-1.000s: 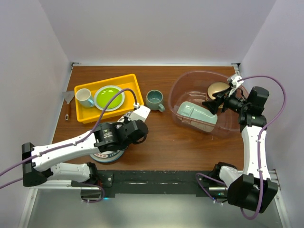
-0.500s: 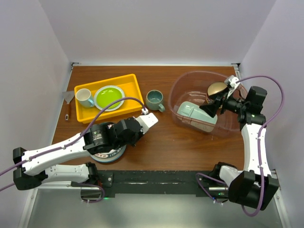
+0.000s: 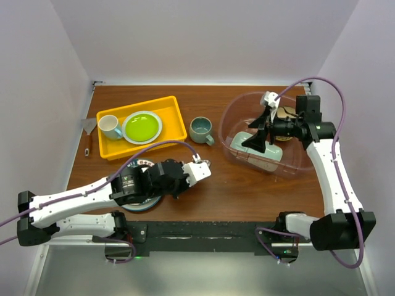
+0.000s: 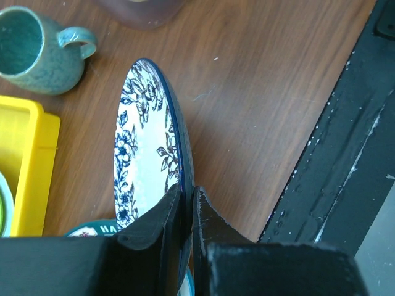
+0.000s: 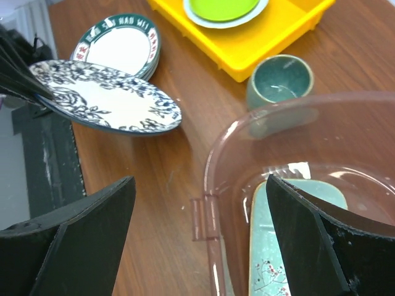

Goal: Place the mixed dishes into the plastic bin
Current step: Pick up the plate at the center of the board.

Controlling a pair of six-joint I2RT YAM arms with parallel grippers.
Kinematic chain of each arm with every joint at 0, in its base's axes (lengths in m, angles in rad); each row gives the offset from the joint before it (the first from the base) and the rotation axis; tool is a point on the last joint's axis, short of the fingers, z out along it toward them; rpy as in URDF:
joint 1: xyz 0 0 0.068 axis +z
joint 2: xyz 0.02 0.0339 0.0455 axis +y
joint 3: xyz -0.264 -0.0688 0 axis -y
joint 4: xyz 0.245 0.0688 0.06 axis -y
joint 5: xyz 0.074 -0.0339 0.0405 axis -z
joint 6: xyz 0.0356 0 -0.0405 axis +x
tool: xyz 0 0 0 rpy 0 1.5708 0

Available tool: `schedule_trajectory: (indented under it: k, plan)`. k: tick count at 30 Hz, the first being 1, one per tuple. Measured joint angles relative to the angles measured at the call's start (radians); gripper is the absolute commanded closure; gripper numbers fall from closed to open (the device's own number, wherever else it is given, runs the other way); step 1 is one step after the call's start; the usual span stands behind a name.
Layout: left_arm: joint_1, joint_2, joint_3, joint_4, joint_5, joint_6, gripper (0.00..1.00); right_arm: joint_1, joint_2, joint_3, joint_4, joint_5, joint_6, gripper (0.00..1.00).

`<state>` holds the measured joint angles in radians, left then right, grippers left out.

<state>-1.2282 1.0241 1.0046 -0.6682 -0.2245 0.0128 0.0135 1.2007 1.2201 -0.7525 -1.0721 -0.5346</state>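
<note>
A: What has changed with the right pincer (image 3: 259,131)?

B: A second ago it sat at the far right of the large transparent pink-tinted plastic bin (image 3: 226,126), a little narrower, right beside the tan round bowl with the yellow centre (image 3: 286,113). It has since swung toward the bin's middle, so the bowl now lies behind it. Its jaws are spread wide with nothing between them. The mint-green divided rectangular tray (image 5: 290,234) lies in the bin, just below and ahead of the fingers.

A: And the left pincer (image 4: 185,192)?

B: Narrow, clamped on the rim of the blue-patterned round plate (image 4: 148,142). The plate reaches out ahead of the fingers, tilted on edge and clear of the brown wooden counter (image 4: 247,92). A second ago that wrist pointed toward the grey-green glazed mug (image 3: 200,129). It has turned right since, so the mug now stands ahead and off to the pincer's left, apart from the plate.

A: What is under it?

B: The white round plate with red marks and a green rim (image 5: 120,46) lies flat on the counter, below and behind the pincer, where it lay before. The shallow yellow rectangular plastic tray (image 3: 170,111) beyond it has not moved either.
</note>
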Motion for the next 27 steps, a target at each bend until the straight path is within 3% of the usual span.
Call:
schedule_trajectory:
  k: [8, 27]
  plan:
    - [-0.025, -0.050, -0.051, 0.077, 0.023, 0.090, 1.00, 0.093, 0.050, 0.109, -0.151, 0.072, -0.016, 0.09]
    - [-0.072, -0.146, -0.170, 0.213, 0.014, 0.398, 1.00, 0.157, 0.072, 0.185, -0.092, 0.235, 0.239, 0.09]
